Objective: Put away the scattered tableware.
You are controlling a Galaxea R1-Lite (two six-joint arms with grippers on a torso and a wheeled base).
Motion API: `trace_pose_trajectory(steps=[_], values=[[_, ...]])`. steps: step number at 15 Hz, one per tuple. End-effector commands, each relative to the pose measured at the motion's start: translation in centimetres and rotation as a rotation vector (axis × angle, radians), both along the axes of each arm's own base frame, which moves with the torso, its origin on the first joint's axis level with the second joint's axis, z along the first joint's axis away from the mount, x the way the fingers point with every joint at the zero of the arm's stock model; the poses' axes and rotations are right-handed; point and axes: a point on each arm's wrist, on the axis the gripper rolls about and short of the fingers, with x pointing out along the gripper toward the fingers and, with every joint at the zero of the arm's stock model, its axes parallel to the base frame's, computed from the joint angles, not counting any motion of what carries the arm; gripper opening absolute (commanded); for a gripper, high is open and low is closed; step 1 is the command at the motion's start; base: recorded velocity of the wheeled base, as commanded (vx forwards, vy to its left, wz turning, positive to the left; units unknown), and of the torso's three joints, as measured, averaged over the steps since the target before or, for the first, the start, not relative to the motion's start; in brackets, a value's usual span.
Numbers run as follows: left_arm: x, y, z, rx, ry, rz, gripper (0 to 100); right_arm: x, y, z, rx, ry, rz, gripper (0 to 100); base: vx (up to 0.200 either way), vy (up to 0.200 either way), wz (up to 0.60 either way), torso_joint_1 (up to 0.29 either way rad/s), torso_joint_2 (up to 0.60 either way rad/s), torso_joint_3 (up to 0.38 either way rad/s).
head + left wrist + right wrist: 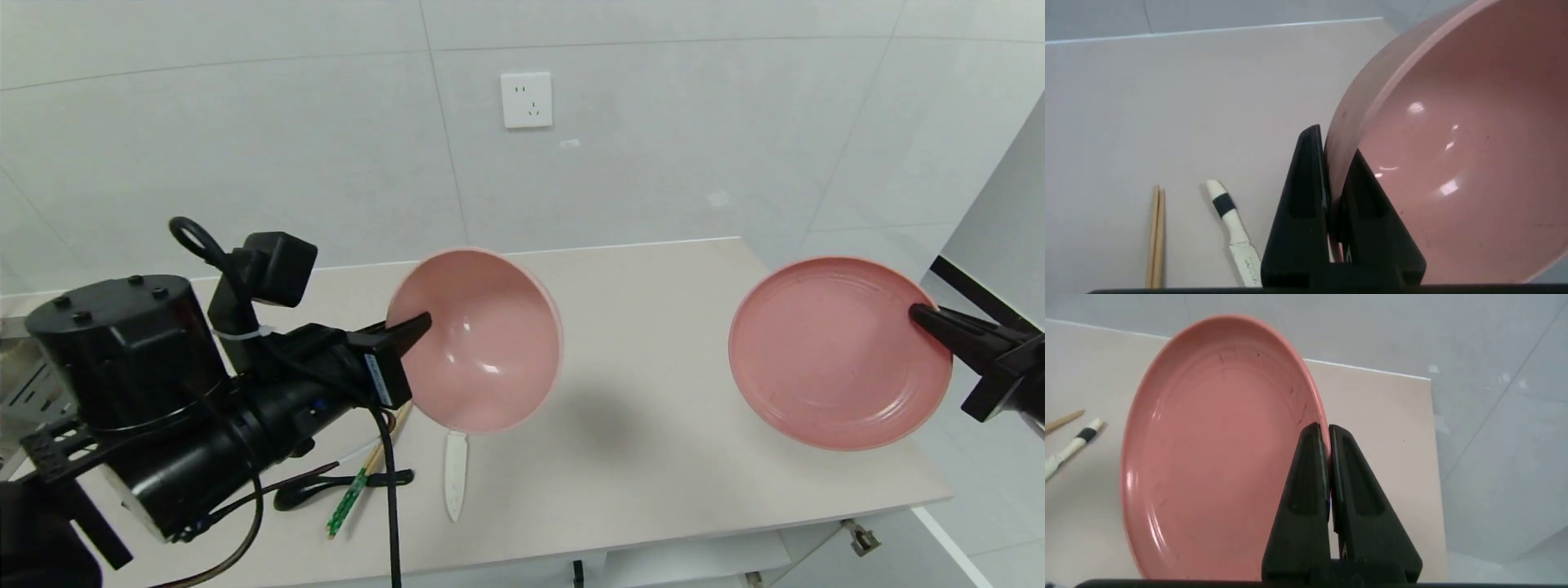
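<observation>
The left gripper (420,322) is shut tight on the rim of the pink bowl (490,343). One finger is inside the bowl and one is outside. The bowl is up in the air over the table (653,441), tipped on its side so its open face looks toward the robot. The right gripper (918,314) is shut on the rim of the pink plate (824,351). The plate is also up in the air, tipped, out past the right end of the table. The bowl and the plate are well apart.

Three things lie flat on the table, just under the bowl and the left gripper. They are the chopsticks (359,482), a white utensil (455,478) with a black band and a black spoon. The chopsticks and the white utensil are long and thin. They lie side by side but apart, and they point from the front edge toward the wall. The chopsticks lean a little.

The left arm is much nearer to them than the right arm. I think the left arm should get them, but it must first put the bowl away, because both grippers are full.

Count: one bowl, one plate, two chopsticks in a pair, one white utensil, one black spoon.
</observation>
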Motion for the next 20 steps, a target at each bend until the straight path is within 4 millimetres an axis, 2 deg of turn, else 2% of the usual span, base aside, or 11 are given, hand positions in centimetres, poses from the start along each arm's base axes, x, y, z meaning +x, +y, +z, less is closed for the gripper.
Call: trace_pose_trajectory(steps=[1, 3, 5, 7, 8, 9, 11, 14, 17, 20], values=[[-2.0, 1.2, 1.6, -0.025, -0.041, 0.008, 0, -0.1, 0.0, 0.8, 0.003, -0.035, 0.002, 0, 0.000, 0.000, 0.00, 0.000, 0.00, 0.000], [-3.4, 2.0, 1.9, -0.014, -0.021, -0.010, 0, -0.3, 0.3, 1.0, 0.030, -0.054, 0.017, 0, 0.000, 0.000, 0.00, 0.000, 0.00, 0.000], [-4.6, 2.6, 1.7, -0.012, -0.015, -0.025, 0, -1.8, 1.3, 2.2, 0.180, -0.094, 0.105, 0, 0.000, 0.000, 0.00, 0.000, 0.00, 0.000], [-5.8, 3.3, 0.1, 0.010, 0.050, -0.010, 0, -3.0, 1.5, 3.1, 0.272, -0.098, 0.147, 0, 0.000, 0.000, 0.00, 0.000, 0.00, 0.000], [-6.6, 3.7, -1.1, 0.038, 0.102, -0.011, 0, -3.0, 1.5, 2.7, 0.272, -0.083, 0.142, 0, 0.000, 0.000, 0.00, 0.000, 0.00, 0.000], [-7.0, 3.8, -1.3, 0.033, 0.110, -0.019, 0, -3.2, 1.6, 2.2, 0.274, -0.063, 0.147, 0, 0.000, 0.000, 0.00, 0.000, 0.00, 0.000], [-7.5, 4.1, -0.7, -0.016, 0.082, -0.032, 0, -3.3, 2.3, 1.7, 0.272, -0.035, 0.189, 0, 0.000, 0.000, 0.00, 0.000, 0.00, 0.000], [-7.1, 4.2, -0.4, -0.128, 0.107, 0.031, 0, -3.0, 3.3, 1.4, 0.237, -0.026, 0.237, 0, 0.000, 0.000, 0.00, 0.000, 0.00, 0.000], [-7.1, 4.3, -0.8, -0.057, 0.039, 0.026, 0, -2.4, 3.4, 1.4, 0.188, -0.084, 0.230, 0, 0.000, 0.000, 0.00, 0.000, 0.00, 0.000], [-6.4, 4.7, -1.9, 0.003, -0.047, 0.059, 0, -1.2, 3.6, -0.5, 0.183, -0.084, 0.229, 0, 0.000, 0.000, 0.00, 0.000, 0.00, 0.000]])
